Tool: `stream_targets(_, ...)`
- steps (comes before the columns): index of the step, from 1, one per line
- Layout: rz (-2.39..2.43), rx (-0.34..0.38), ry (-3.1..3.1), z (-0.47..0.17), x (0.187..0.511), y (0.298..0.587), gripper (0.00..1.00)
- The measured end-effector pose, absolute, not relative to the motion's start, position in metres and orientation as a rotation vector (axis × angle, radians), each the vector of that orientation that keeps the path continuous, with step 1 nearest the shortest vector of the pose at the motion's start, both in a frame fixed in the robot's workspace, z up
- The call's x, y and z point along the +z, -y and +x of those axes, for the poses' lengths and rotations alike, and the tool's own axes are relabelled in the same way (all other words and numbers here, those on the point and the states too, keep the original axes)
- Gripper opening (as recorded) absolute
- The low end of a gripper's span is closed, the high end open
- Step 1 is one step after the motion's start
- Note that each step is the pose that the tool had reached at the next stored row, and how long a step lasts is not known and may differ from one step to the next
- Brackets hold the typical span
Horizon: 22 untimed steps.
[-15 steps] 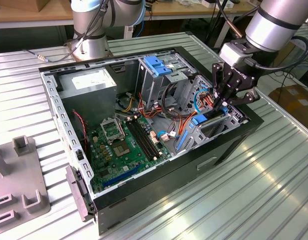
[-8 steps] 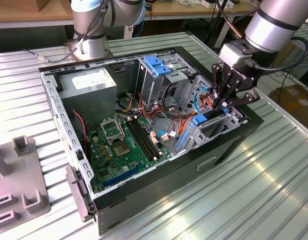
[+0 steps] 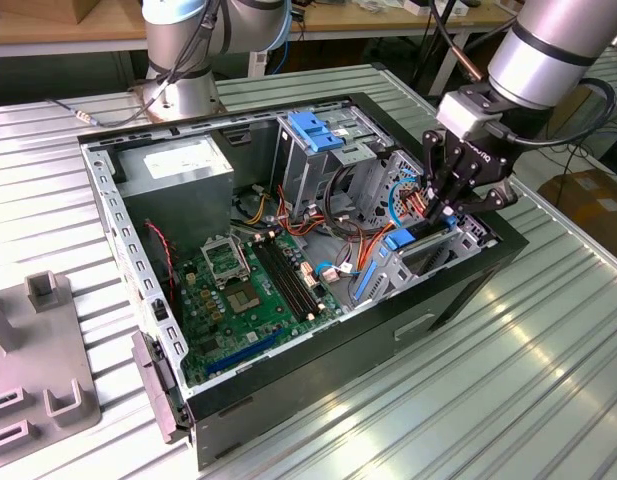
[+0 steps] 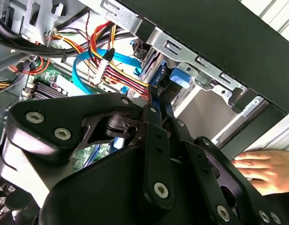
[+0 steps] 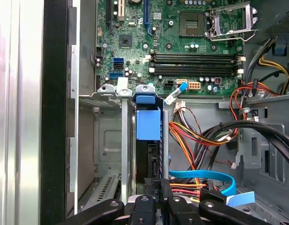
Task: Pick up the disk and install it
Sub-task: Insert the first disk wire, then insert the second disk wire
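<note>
The gripper [image 3: 440, 213] is clamped on the power cable at the disk [image 5: 148, 123], upright in its bay; the disk is likely heavy, rigid, shock-sensitive, best gripped by its edges.

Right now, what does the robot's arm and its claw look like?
The arm is a fat silver tube with a dark band. A grey block joins it to the gripper, which is black, built from flat bars with silver screws. A black cable loops beside it.
</note>
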<state>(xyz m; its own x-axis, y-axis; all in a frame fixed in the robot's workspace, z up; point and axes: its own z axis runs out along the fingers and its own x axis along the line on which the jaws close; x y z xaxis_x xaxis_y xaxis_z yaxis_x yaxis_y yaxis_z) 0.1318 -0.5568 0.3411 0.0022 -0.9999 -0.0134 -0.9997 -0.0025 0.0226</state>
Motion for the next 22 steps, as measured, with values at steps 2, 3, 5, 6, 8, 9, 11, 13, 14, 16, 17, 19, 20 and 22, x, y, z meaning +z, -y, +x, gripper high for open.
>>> stream_targets(2, 2.219, -0.04, 2.214, 0.132, 0.341, 0.557, 0.16)
stream_targets(3, 2.219, -0.04, 2.214, 0.132, 0.341, 0.557, 0.16)
stream_targets(5, 2.219, -0.041, 2.215, 0.132, 0.341, 0.557, 0.18)
stream_targets(6, 2.219, -0.041, 2.215, 0.132, 0.342, 0.557, 0.18)
stream_targets(8, 2.219, -0.04, 2.215, 0.132, 0.348, 0.557, 0.24)
stream_targets(9, 2.219, -0.04, 2.215, 0.132, 0.349, 0.557, 0.24)
stream_targets(11, 2.219, -0.041, 2.215, 0.132, 0.35, 0.557, 0.24)
stream_targets(13, 2.219, -0.041, 2.215, 0.132, 0.35, 0.557, 0.24)
stream_targets(14, 2.219, -0.04, 2.215, 0.132, 0.35, 0.557, 0.16)
stream_targets(16, 2.219, -0.041, 2.215, 0.132, 0.351, 0.557, 0.1)
stream_targets(17, 2.219, -0.04, 2.215, 0.132, 0.351, 0.557, 0.1)
stream_targets(19, 2.219, -0.041, 2.215, 0.132, 0.351, 0.557, 0.1)
stream_targets(20, 2.219, -0.04, 2.215, 0.132, 0.351, 0.557, 0.1)
stream_targets(22, 2.219, -0.04, 2.215, 0.132, 0.351, 0.557, 0.1)
